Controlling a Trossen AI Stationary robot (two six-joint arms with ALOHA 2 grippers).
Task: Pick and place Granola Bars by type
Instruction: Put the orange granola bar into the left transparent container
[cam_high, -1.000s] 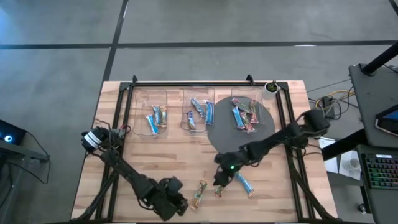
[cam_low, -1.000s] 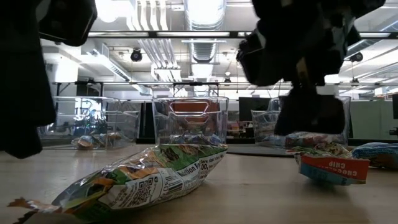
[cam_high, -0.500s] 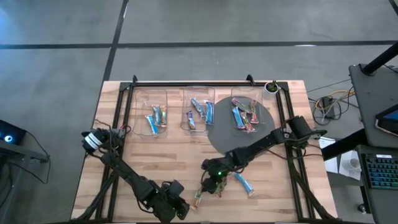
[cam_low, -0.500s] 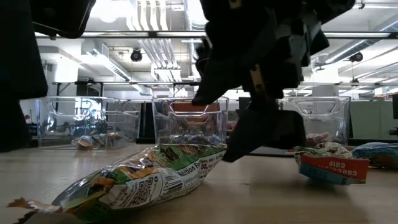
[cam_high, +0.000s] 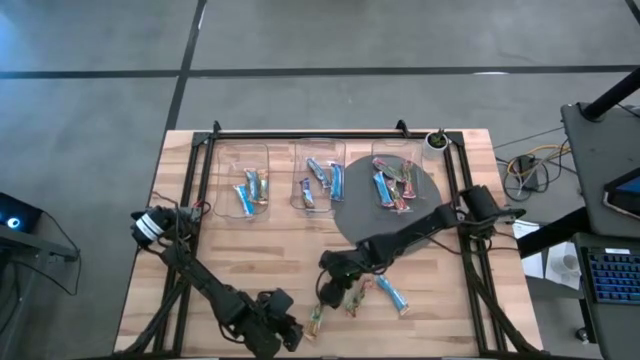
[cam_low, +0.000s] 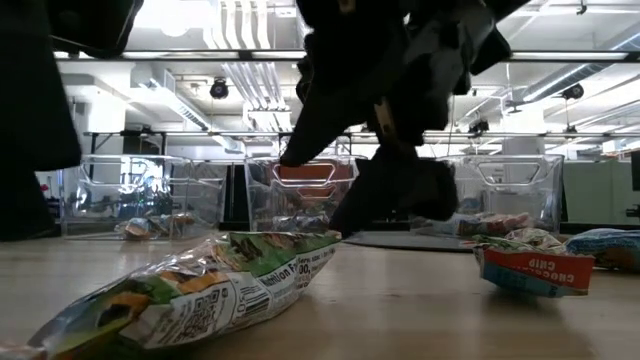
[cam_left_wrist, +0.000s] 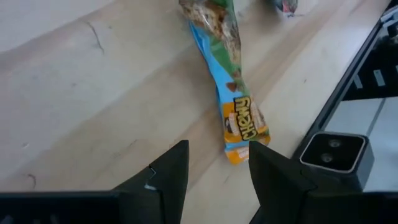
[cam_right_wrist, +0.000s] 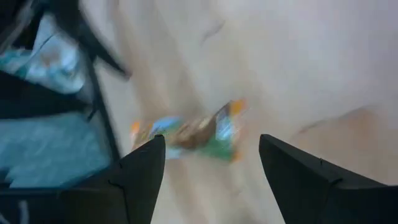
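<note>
A tan/green granola bar lies flat near the table's front edge. My left gripper stands open just to its left. In the left wrist view the bar's orange end lies just ahead of the gap of that gripper. My right gripper hangs open over the bar's far end. Its wrist view shows the bar ahead of its spread fingers. Another tan bar and a blue bar lie to the right. My right gripper hangs slanting down at the far end of the tan/green bar. I cannot tell whether a finger touches it. My left gripper touches nothing.
Three clear bins stand along the far side, at the left, in the middle and at the right. Each holds several bars. The right bin stands on a dark round mat. Black rails run down both table sides.
My right gripper has gone toward the table's left edge, from above the second tan bar to the far end of the bar in front of my left gripper. That bar has slid a little toward the near edge.
</note>
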